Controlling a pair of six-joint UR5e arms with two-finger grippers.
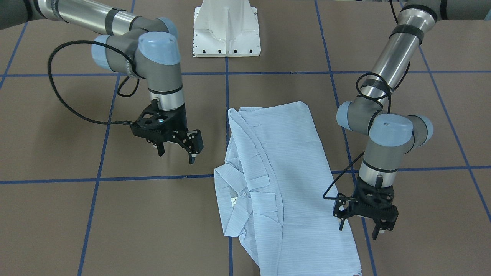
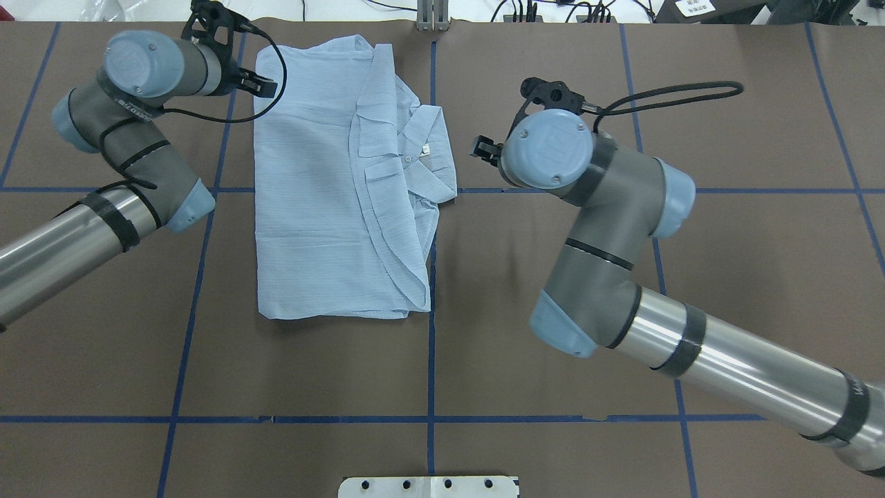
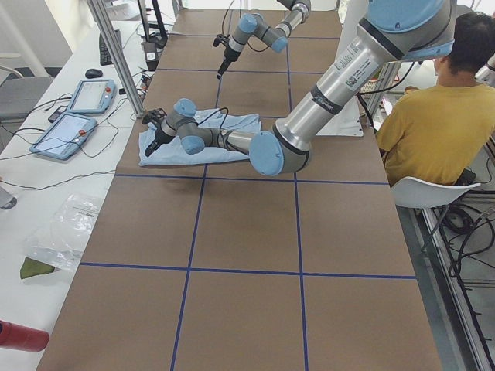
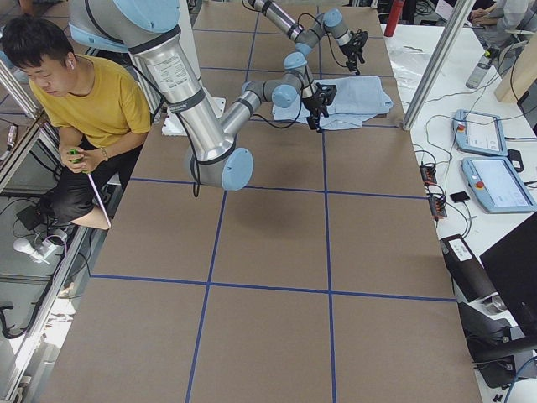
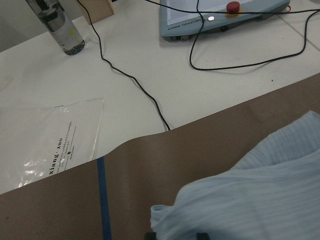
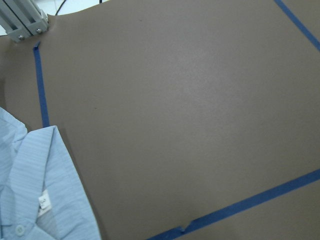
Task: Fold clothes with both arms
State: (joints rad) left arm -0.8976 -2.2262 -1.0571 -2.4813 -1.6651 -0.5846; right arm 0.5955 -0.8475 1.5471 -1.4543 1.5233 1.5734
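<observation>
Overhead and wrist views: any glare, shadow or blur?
Overhead view: glare streaks on the left arm and right arm tubes, faint shadow on the table near the right arm. Left wrist view: sharp, glare on the plastic bag. Right wrist view: even light, shirt label sharp.

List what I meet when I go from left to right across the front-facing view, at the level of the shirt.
The right gripper, jaws open → light-blue shirt → left gripper, jaws open. This camera faces the robot, so its sides appear mirrored.
</observation>
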